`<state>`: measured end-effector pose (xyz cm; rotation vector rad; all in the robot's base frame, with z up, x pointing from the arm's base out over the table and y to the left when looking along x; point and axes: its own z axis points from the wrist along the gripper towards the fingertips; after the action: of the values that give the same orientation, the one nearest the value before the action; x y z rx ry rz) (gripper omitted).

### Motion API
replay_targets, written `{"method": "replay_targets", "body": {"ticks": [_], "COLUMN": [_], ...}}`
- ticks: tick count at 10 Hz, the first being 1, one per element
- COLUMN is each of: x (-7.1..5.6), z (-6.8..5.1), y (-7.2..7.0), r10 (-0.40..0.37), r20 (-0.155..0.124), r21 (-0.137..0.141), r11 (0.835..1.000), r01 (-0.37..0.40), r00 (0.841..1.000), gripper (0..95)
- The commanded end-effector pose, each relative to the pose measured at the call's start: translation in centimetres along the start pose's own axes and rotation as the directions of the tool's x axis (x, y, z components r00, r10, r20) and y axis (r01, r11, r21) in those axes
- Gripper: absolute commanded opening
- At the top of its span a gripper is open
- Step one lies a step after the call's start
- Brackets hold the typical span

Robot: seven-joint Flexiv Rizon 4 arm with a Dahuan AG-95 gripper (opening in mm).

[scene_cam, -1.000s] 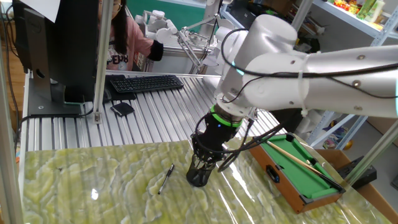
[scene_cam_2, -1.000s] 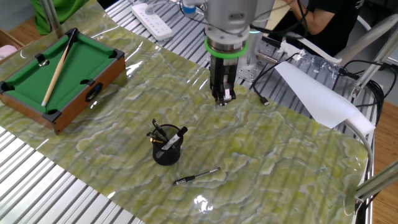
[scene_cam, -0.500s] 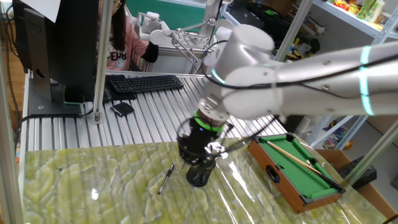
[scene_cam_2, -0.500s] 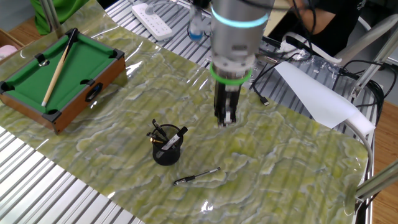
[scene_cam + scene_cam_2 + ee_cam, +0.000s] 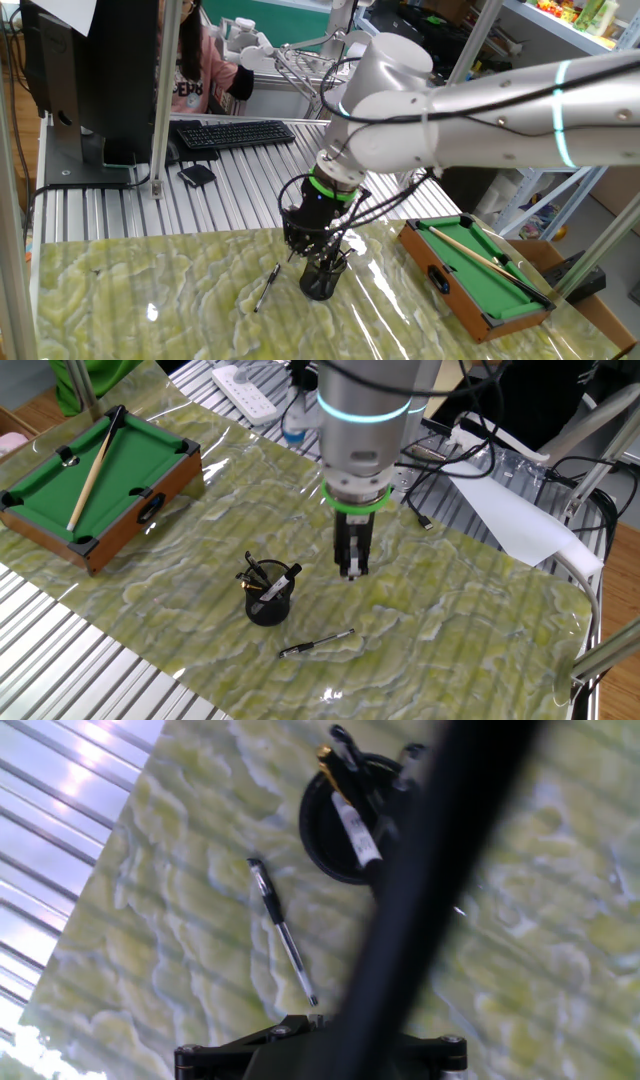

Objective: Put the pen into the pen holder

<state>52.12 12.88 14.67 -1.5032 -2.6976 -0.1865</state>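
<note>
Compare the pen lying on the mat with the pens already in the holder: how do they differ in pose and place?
The loose pen lies flat on the green mat, apart from the holder; the held pens lean at angles with their tops sticking out above the rim. The loose pen is alone; several share the holder. One held pen shows a white barrel, while the loose pen looks dark with a lighter tip. All are slim and straight.

Bystanders on the worktop
A toy pool table holds a wooden cue; a keyboard lies behind.
</note>
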Motion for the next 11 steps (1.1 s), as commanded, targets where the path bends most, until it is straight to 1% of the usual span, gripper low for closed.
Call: {"method": "replay_targets", "body": {"ticks": [1,6,7,8,10,11], "x": [-0.26,-0.43,-0.52,-0.59,-0.61,-0.61], "z": [0.66,0.61,0.55,0.47,0.45,0.45], "y": [0.1,0.3,0.41,0.5,0.52,0.52], "r10": [0.002,0.014,0.019,0.026,0.043,0.04], "r20": [0.013,0.003,0.004,0.012,0.002,0.003], "r21": [0.001,-0.003,-0.002,0.002,0.006,0.007], "r11": [1.0,1.0,1.0,1.0,0.999,0.999], "r01": [-0.002,-0.014,-0.019,-0.026,-0.043,-0.04], "r00": [1.0,1.0,1.0,1.0,0.999,0.999], "gripper": [0.0,0.0,0.0,0.0,0.0,0.0]}}
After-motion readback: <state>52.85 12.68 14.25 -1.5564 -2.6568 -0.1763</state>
